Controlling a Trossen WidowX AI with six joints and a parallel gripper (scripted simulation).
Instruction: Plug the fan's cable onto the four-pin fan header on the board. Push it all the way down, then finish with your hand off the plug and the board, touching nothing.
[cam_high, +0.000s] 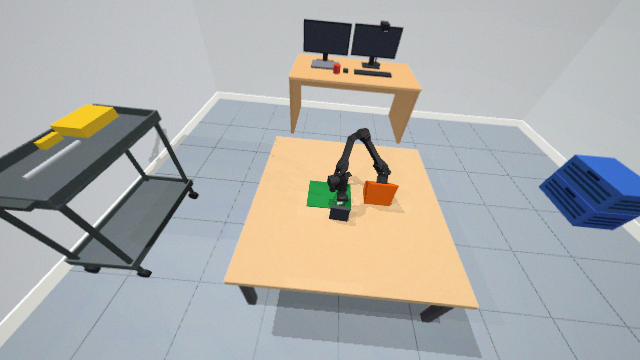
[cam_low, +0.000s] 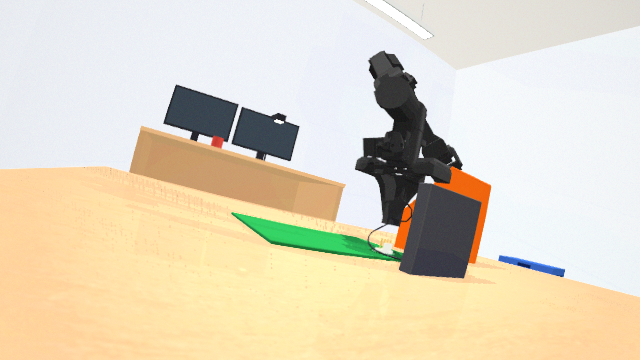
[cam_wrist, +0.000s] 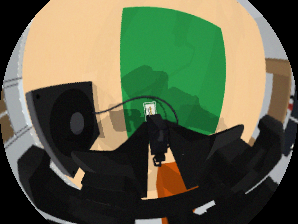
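Observation:
The green board (cam_high: 317, 195) (cam_low: 300, 240) (cam_wrist: 172, 45) lies flat on the table. Its white four-pin header (cam_high: 340, 203) (cam_low: 381, 249) (cam_wrist: 153, 112) stands near the board's edge, with pins showing. The dark fan (cam_high: 339, 214) (cam_low: 440, 230) (cam_wrist: 59, 117) stands upright beside the board. Its thin black cable (cam_low: 369, 239) (cam_wrist: 120, 103) loops over the board to my fingers. My gripper (cam_high: 342, 199) (cam_low: 392, 221) (cam_wrist: 154, 124) is shut on the dark plug (cam_wrist: 159, 137). It holds the plug above the board, close to the header, with a gap below the fingertips. The plug's lower end is hard to make out.
An orange block (cam_high: 381, 194) (cam_low: 472, 200) (cam_wrist: 171, 180) stands upright beside the board, near the arm's base. The fan is close to the gripper on the side away from the desk. A desk with two monitors, a grey cart and blue crates stand away from the table.

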